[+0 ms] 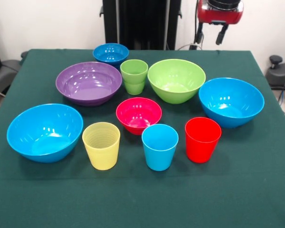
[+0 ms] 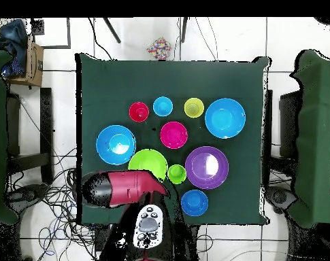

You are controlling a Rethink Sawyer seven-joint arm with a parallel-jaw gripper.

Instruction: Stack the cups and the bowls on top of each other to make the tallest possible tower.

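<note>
From my seat, the gripper (image 1: 221,35) hangs raised behind the lime green bowl (image 1: 176,80), nothing stacked yet; its jaws are open.

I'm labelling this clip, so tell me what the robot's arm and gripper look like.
In the front view the arm ends in a glossy red housing with black above it, and the gripper is two short black fingers hanging below. From overhead the arm is a bulky red shell with a black rounded end, and a grey-white button panel.
</note>
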